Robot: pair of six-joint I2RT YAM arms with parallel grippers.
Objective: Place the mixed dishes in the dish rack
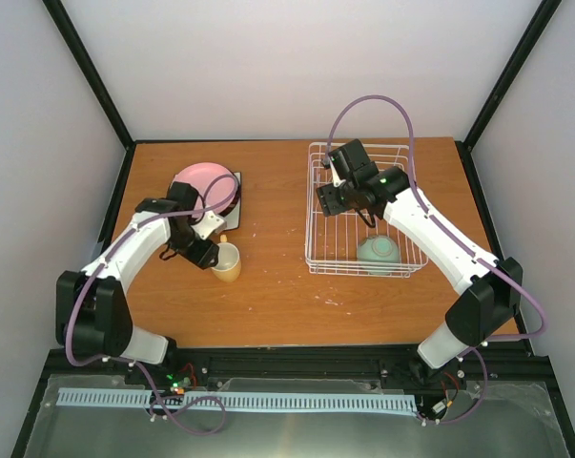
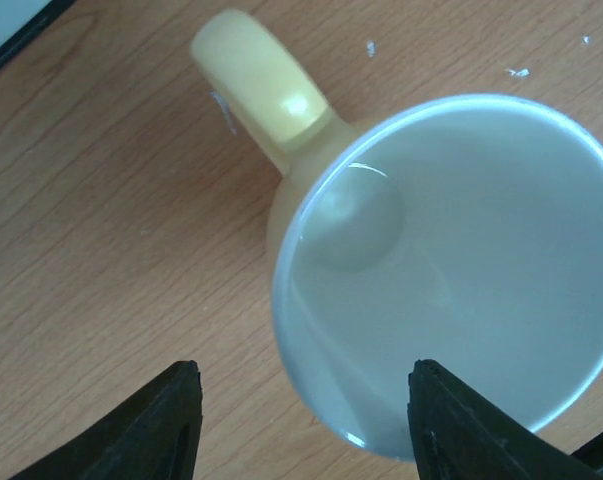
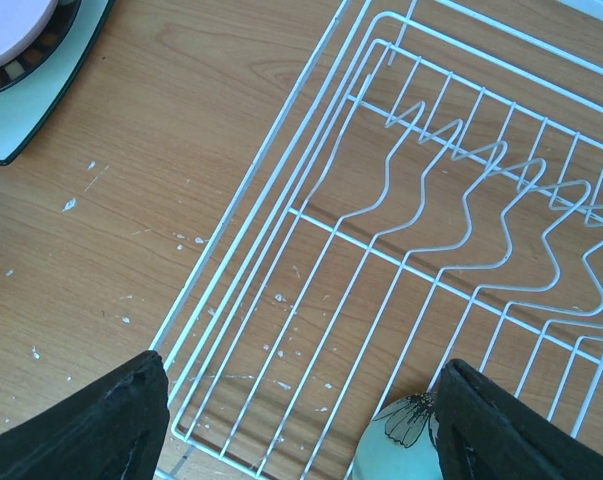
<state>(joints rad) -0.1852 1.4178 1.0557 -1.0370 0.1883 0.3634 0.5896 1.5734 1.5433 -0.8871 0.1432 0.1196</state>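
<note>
yellow mug (image 1: pixel 226 261) nr plate stack (image 1: pixel 209 183), green bowl (image 1: pixel 377 251) in rack (image 1: pixel 339 254)

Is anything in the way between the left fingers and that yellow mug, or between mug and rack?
Nothing visible. The left fingers straddle the pale yellow mug's wall, and only bare table separates it from the dish rack, though the right arm hangs over the rack.

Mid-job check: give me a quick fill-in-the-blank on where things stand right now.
1. The left tool straddles the wall of the ____ mug.
2. Inside the dish rack lies the ____ bowl.
3. The right tool, above the rack, holds ____.
4. The uppermost plate is ____.
Missing: yellow; mint-green; nothing; pink.
</note>
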